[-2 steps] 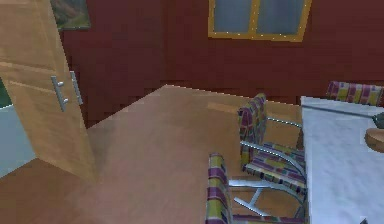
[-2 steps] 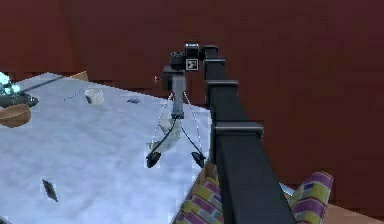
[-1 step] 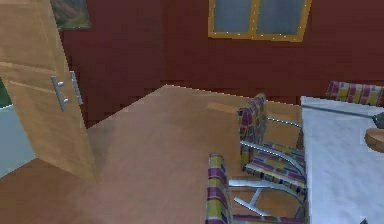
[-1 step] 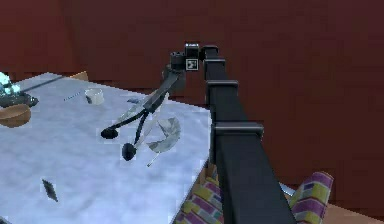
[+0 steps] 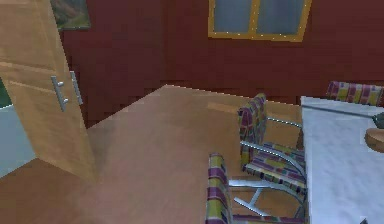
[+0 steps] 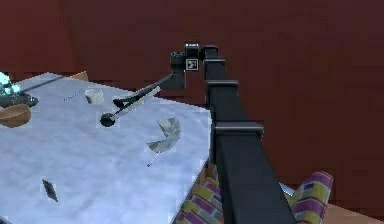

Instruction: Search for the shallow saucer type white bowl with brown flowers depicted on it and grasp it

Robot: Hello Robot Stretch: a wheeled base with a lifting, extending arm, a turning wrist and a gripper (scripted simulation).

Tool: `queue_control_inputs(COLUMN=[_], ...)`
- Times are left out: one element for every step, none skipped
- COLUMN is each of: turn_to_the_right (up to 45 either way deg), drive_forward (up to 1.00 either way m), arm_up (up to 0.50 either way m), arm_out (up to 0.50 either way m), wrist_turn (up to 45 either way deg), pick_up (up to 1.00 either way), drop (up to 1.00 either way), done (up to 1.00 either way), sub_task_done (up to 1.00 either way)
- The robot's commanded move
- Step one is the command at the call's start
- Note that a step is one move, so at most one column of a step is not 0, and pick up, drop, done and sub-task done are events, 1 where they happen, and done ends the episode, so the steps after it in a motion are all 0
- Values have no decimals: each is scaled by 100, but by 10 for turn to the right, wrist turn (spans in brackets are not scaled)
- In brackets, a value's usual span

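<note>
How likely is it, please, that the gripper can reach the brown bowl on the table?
Probably yes: the gripper reaches out across the table, and apparently just bare tabletop lies between it and the brown bowl.

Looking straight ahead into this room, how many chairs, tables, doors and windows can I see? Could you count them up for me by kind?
Plaid chairs: 3
Table: 1
Wooden door: 1
Yellow-framed window: 1
Total: 6
</note>
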Motion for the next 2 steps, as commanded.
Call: queue_control_inputs(turn_to_the_right=[0, 0], drive_forward=[0, 0], arm_up=[0, 0], arm_out=[0, 0], wrist_turn=[450, 210], pick_up=[0, 0], drop=[0, 0], done=[0, 0], sub_task_done=[0, 0])
